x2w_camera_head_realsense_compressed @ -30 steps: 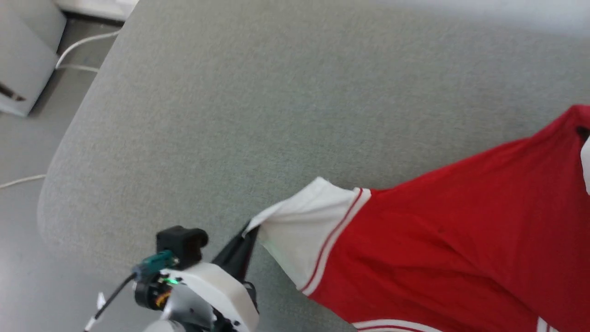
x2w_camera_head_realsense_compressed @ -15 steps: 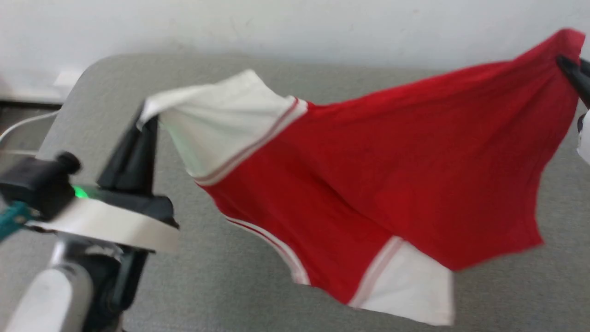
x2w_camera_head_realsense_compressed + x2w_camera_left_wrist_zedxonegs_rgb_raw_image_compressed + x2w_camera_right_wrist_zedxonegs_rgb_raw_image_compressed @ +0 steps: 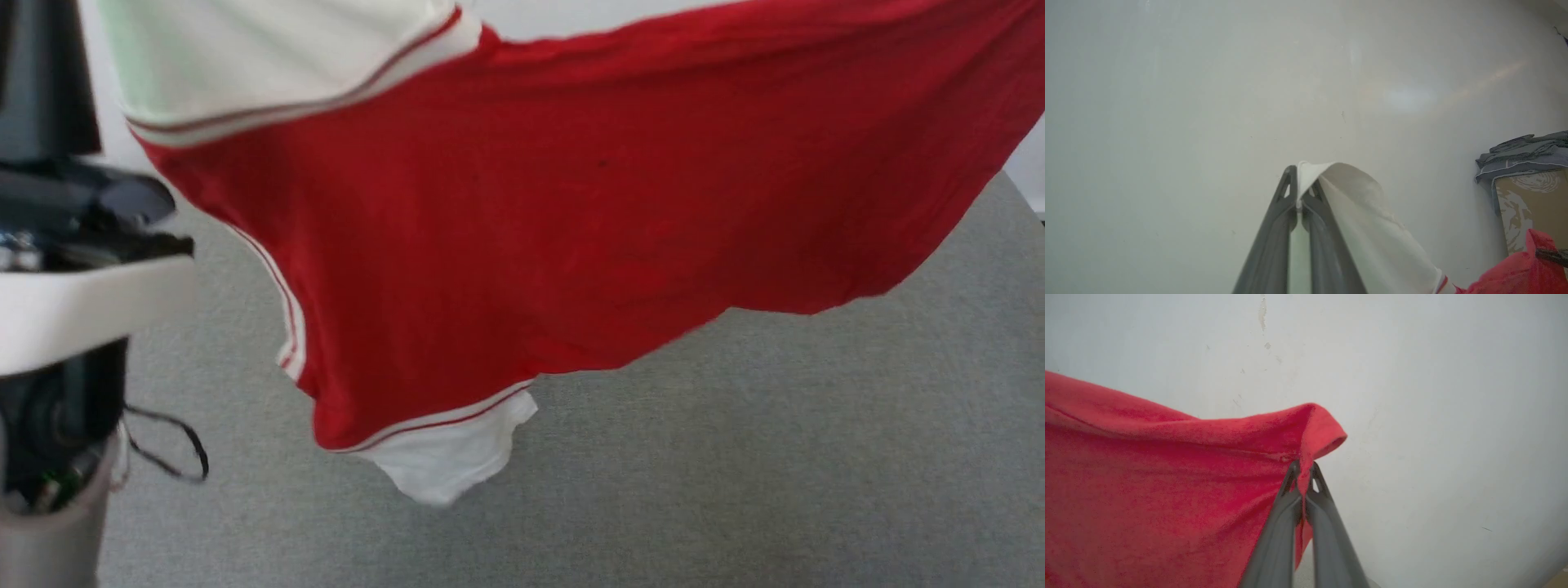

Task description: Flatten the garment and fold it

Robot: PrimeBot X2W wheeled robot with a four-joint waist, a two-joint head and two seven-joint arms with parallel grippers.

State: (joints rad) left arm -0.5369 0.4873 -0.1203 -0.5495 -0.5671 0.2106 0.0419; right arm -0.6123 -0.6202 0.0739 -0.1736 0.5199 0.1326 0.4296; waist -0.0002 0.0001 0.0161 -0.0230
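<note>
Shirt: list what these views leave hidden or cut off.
- Head view: shirt top edge and right end run past the frame; held corners cut off.
- Head view: lower sleeve half hidden behind the red body.
- Left wrist view: body cut off at the bottom right corner.
- Right wrist view: shirt runs off the left and bottom edges.
</note>
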